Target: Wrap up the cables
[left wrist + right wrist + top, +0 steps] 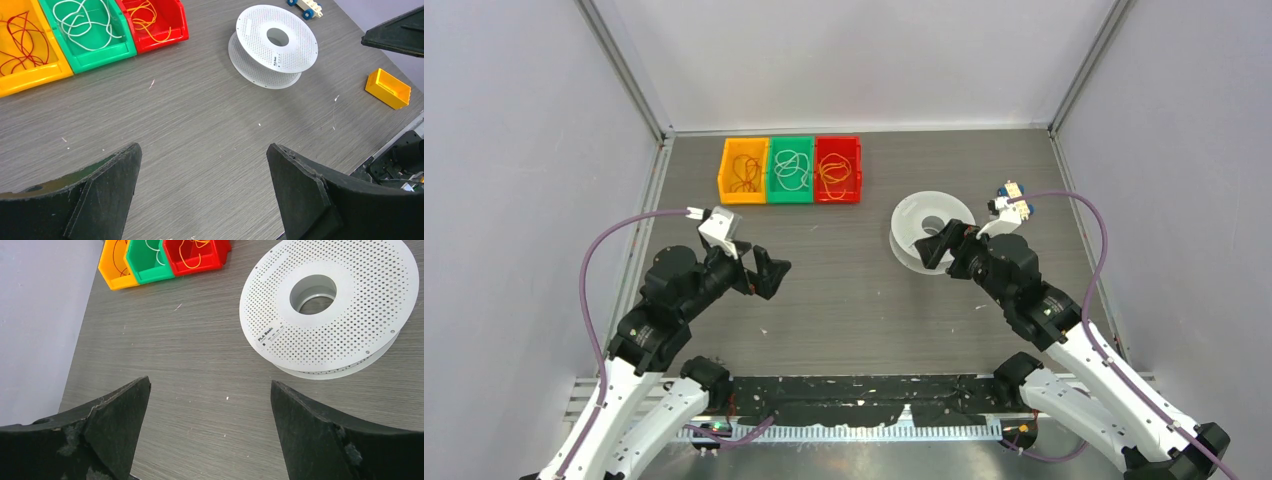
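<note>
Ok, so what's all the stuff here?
yellow bin: 1, yellow, back left of row
green bin: 1, green, middle of row
red bin: 1, red, right of row
dark-red wire: 1 tangle, dark red, yellow bin
white wire: 1 tangle, white, green bin
yellow-orange wire: 1 tangle, yellow-orange, red bin
spool: 1, white, right of centre
small bin: 1, yellow, right side
toy car: 1, white-blue, far right
left gripper: 1, black, open, left
right gripper: 1, black, open, by spool
</note>
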Robot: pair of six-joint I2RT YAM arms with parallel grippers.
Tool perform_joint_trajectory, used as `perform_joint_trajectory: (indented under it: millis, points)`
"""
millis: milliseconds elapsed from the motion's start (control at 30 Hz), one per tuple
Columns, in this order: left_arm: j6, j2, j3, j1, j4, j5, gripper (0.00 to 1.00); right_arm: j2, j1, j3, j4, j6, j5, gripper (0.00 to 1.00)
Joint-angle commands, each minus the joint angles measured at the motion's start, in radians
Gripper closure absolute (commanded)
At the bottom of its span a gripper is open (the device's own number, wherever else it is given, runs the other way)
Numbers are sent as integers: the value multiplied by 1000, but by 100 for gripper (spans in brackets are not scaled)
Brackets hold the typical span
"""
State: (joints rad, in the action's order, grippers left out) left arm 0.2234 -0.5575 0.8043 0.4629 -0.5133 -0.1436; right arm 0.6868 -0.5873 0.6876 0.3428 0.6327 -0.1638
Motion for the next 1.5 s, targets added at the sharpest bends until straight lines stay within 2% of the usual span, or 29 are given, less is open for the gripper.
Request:
perform_joint_trajectory:
  millis: [0, 133, 200, 333, 500, 633, 767, 967, 1033, 1200, 1333, 1400, 1467]
  points:
    - [-9, 11, -5, 1, 42, -17, 0, -14, -3, -9, -65, 14, -30, 4]
    - [-9, 9, -5, 2, 41, -17, 0, -18, -3, -32, -96, 18, -53, 4]
    - [-9, 7, -4, 2, 38, -6, 0, -19, -3, -43, -109, 2, -122, 5]
    - [-9, 5, -2, 2, 35, -7, 0, 5, 1, -34, -67, -99, -219, 5]
    - [-10, 3, -2, 2, 35, -8, 0, 102, 71, -11, -74, -180, -168, 5]
    - [-12, 4, -3, 2, 32, -11, 0, 167, 314, -26, -116, -197, 91, 4]
    - [-13, 4, -4, 2, 34, -26, 0, 229, 495, -86, -203, -188, 350, 0]
    - [-15, -3, -4, 2, 36, -34, 0, 324, 652, -191, -459, -105, 585, 8]
    - [-20, -2, -5, 2, 36, -40, 0, 378, 715, -232, -603, -49, 678, 10]
    - [-27, 2, -15, 2, 51, -65, 2, 542, 803, -273, -781, -12, 832, 13]
    - [-29, -8, -14, 2, 50, -64, 3, 681, 817, -303, -1028, 87, 922, 17]
    - [-31, -13, -13, 2, 48, -64, 4, 765, 821, -311, -1172, 181, 966, 22]
    - [-32, -18, -15, 2, 48, -56, 5, 849, 829, -325, -1411, 278, 1002, 32]
